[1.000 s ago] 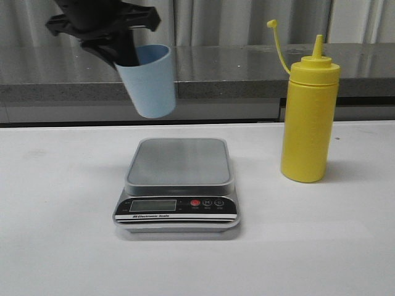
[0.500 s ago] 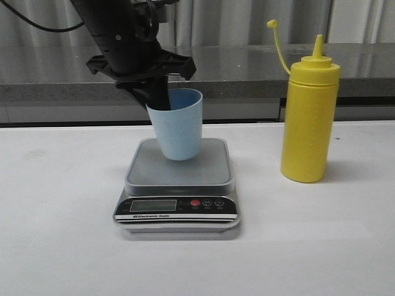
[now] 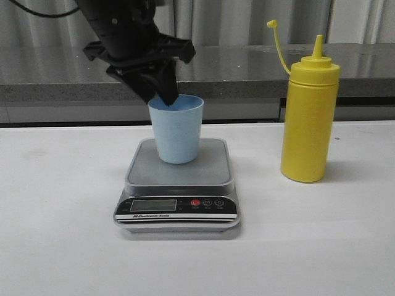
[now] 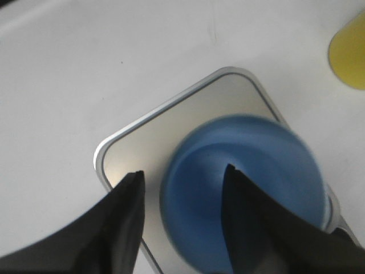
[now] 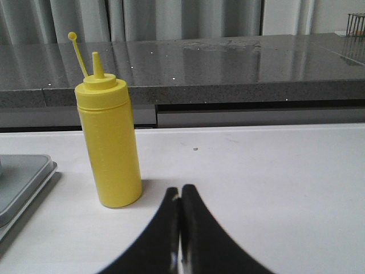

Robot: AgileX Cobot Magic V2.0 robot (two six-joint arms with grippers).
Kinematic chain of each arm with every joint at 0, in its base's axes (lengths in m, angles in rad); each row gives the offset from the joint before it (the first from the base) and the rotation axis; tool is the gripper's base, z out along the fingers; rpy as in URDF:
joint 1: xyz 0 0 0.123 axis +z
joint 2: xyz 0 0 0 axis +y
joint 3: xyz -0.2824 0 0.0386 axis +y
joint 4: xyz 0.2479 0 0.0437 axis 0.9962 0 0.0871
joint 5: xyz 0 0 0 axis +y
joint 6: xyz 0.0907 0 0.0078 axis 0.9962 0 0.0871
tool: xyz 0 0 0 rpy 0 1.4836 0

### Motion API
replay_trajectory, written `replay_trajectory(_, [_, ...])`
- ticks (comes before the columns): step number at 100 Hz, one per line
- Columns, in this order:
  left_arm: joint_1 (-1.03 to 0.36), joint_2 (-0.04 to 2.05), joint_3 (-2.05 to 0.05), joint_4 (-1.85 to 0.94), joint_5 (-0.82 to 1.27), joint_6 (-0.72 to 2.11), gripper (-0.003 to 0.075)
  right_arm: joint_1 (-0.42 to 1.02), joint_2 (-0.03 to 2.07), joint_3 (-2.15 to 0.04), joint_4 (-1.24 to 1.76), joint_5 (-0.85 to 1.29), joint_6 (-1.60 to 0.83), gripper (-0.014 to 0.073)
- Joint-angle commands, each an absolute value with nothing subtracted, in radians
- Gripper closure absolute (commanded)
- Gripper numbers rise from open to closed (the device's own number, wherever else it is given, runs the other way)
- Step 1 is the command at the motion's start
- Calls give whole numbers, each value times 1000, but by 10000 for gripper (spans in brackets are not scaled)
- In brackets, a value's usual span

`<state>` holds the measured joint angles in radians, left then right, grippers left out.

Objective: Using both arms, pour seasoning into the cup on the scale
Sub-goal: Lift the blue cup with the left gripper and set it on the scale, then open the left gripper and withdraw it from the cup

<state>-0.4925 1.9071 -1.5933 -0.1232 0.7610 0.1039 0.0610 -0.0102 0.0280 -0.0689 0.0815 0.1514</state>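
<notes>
Scale [image 3: 178, 185] sits lower centre of frame, display facing the viewer. Cup [image 3: 177, 129] stands upright on its grey platform, centre frame: pale blue, tapered, no handle, apparently empty. Left gripper [image 3: 162, 94] straddles the cup's near-left rim, one finger inside, one outside; the wrist view shows space beside the wall, so it looks slackened. Risk: lifting off at an angle could hook the rim and tip the cup. Bottle [image 3: 308, 111] stands right of frame, yellow, cap off. Right gripper [image 5: 180, 228] is pressed closed, empty.
</notes>
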Motion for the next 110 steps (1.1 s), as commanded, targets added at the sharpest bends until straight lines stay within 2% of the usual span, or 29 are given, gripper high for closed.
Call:
replay_trajectory(1, [-493, 1789, -1618, -140, 729, 94, 434, 56, -27, 10, -78, 0, 141, 661])
replay_trajectory(27, [-455, 1570, -1478, -137, 677, 80, 664, 56, -27, 10, -78, 0, 141, 661])
replay_trajectory(39, [-412, 1451, -1381, -137, 649, 72, 739, 56, -27, 10, -78, 0, 141, 661])
replay_trajectory(84, [-193, 929, -986, -137, 578, 43, 741, 56, -27, 8, -78, -7, 146, 661])
replay_trajectory(110, [-129, 623, -755, -137, 554, 43, 741, 56, -22, -30, -57, 23, 148, 661])
